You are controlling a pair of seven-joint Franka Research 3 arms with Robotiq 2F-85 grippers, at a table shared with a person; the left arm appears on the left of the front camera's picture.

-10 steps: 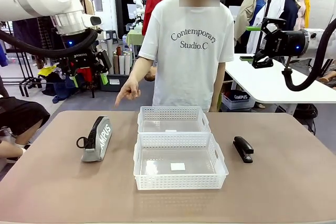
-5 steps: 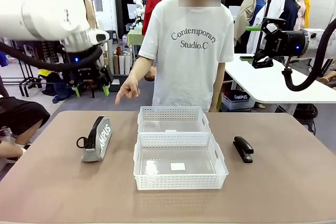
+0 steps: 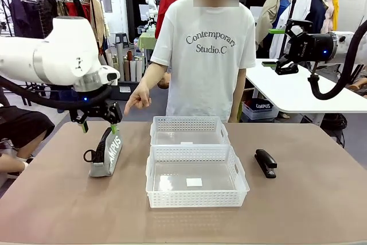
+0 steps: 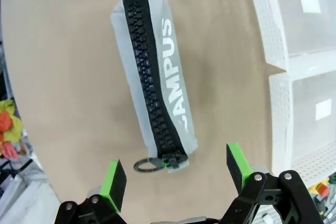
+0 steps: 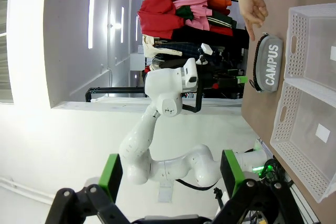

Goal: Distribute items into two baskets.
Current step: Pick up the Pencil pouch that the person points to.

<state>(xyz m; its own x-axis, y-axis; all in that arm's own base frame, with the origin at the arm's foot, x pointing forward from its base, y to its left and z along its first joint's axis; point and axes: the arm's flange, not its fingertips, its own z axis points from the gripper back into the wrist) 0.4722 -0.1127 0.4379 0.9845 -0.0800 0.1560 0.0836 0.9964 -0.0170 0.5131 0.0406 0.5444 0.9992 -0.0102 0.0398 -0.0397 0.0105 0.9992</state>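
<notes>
Hovering over pouch [image 3: 106, 152], left pincer [image 3: 98, 128] spread; basket rim [image 3: 149, 170] well apart.

The left gripper [image 3: 98, 127] has come down, jaws wide, to just above the grey pouch [image 3: 106, 152].

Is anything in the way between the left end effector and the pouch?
Nothing visible. The open left end effector hangs above the pouch with only air between them. The person's pointing hand is beyond the pouch's far end, off that path.
</notes>
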